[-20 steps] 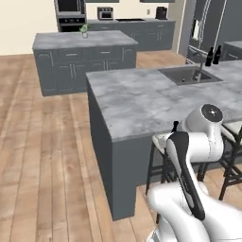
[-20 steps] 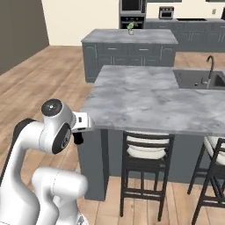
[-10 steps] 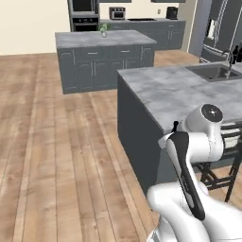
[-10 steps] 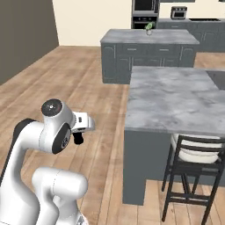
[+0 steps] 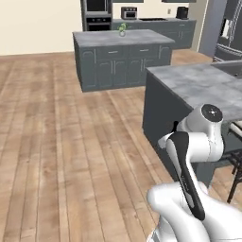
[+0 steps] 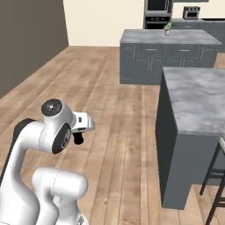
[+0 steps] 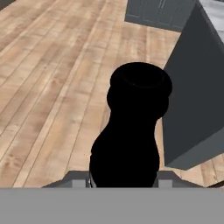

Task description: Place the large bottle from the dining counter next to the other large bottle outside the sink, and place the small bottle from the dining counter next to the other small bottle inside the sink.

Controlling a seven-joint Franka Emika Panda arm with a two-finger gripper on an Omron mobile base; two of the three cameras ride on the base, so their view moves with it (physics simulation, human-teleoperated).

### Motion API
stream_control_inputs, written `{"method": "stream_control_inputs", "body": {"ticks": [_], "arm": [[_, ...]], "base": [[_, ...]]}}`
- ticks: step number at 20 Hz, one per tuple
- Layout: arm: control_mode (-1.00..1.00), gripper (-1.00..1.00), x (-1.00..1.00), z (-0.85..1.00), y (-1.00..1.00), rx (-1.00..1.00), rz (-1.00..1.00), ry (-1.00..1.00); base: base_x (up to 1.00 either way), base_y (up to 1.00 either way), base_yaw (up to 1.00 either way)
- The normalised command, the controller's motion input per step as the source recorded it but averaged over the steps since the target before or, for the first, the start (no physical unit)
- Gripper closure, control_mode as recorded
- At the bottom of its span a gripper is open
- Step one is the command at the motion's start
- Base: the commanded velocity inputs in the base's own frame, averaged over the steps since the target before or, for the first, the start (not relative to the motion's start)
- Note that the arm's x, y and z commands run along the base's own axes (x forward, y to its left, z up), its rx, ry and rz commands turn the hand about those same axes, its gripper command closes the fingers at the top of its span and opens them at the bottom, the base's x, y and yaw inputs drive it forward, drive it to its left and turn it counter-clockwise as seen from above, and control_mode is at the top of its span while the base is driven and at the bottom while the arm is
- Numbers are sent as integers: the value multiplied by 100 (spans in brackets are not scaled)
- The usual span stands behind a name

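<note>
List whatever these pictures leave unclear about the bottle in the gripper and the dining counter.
- Black bottle, hand view: its base and the fingertips are cut off at the bottom, so the contact is not visible. Large or small cannot be judged.
- Gripper, right base view: tucked under the white hand, too small to show the jaws or what they hold.
- Dining counter, left base view: cut off at the right edge, so its far end is out of frame.

Warm wooden plank floor (image 5: 56, 142) runs back to a cream wall (image 5: 38, 23). A grey cabinet island (image 5: 124, 56) with drawers stands mid-room, a built-in oven (image 5: 97, 12) behind it. A dark stool (image 6: 217, 184) stands at the near worktop.
</note>
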Motion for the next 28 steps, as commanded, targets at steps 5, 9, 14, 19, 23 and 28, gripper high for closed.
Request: {"method": "stream_control_inputs", "body": {"ticks": [5,9,14,19,23,28], "arm": [[100,100,0,0,0,0,0,0],[100,100,0,0,0,0,0,0],[100,100,0,0,0,0,0,0],[100,100,0,0,0,0,0,0],[100,100,0,0,0,0,0,0],[100,100,0,0,0,0,0,0]], "base": [[-23,91,0],[0,2,1],[26,6,-1],[82,39,-7],[99,54,-10],[97,63,-6]]}}
